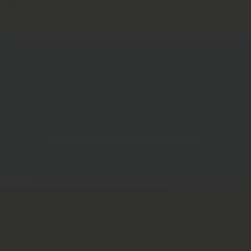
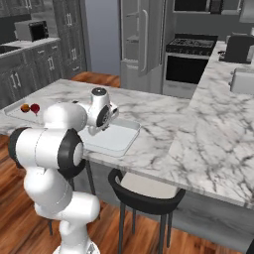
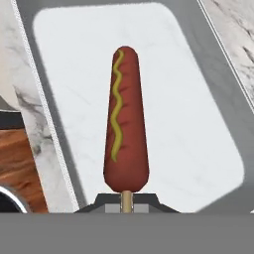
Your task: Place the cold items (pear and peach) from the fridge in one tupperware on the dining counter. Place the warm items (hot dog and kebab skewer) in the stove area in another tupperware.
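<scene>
Hot dog on its stick, pinched in the claw over a clear tub!

Left base view: flat dark grey, nothing to make out. Right base view: the white arm folds low over the grey-veined white marble dining counter [image 2: 163, 124], its hand above a shallow clear rectangular tupperware [image 2: 119, 141]; further left, a second clear tupperware [image 2: 12, 110] holds two small round fruits [image 2: 30, 107], one orange, one dark red. Hand view: the two-finger gripper [image 3: 127, 204] is pressed together on the pale wooden stick of the reddish-brown hot dog [image 3: 125, 121] with its yellow mustard squiggle, which sits over the tub's white floor.
</scene>
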